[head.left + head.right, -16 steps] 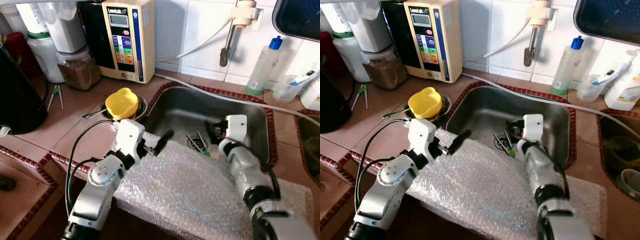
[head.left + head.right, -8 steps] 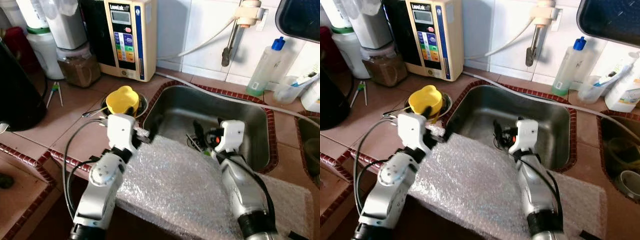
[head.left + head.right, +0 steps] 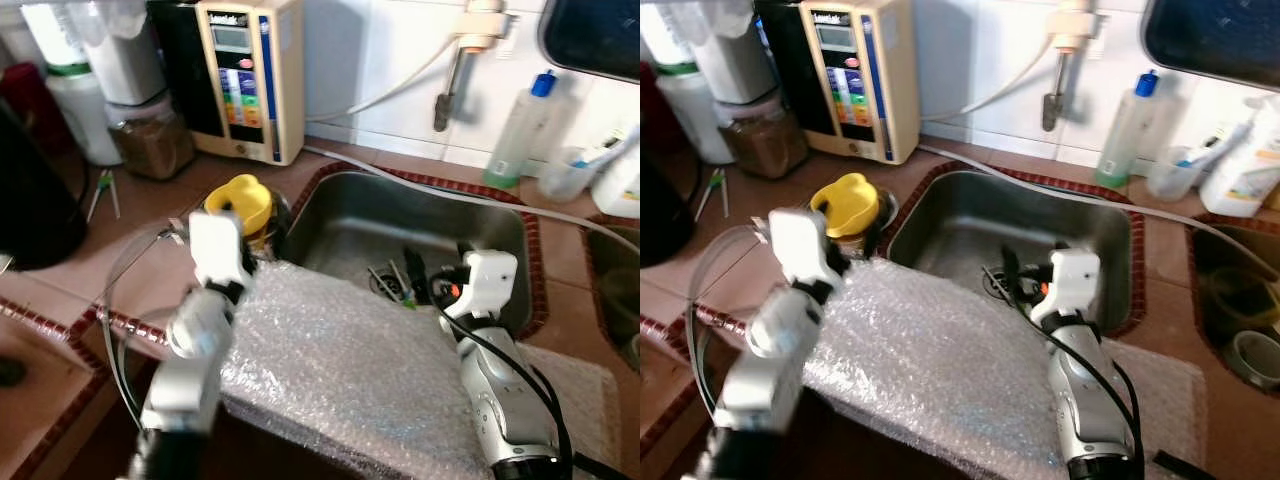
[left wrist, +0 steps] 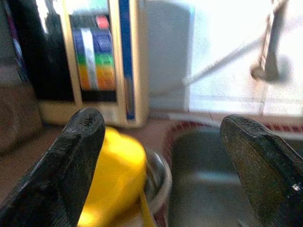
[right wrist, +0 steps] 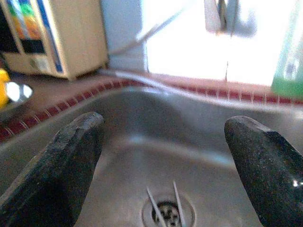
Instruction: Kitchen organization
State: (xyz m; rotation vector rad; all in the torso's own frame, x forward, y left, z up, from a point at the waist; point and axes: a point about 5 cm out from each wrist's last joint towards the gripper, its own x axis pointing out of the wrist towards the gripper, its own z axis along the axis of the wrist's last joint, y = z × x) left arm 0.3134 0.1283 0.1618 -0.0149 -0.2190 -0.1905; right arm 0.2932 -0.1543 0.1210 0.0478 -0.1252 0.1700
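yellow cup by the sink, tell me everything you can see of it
The yellow cup looks like glossy plastic, with a wavy rim. It sits in a shallow metal bowl on the tiled counter, just left of the sink. The left gripper hovers open, pointed toward it, not touching. What it holds, if anything, can't be seen.

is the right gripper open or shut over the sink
Open. In the right wrist view the right gripper has its two black fingers spread wide apart, with the sink and its drain showing between them.
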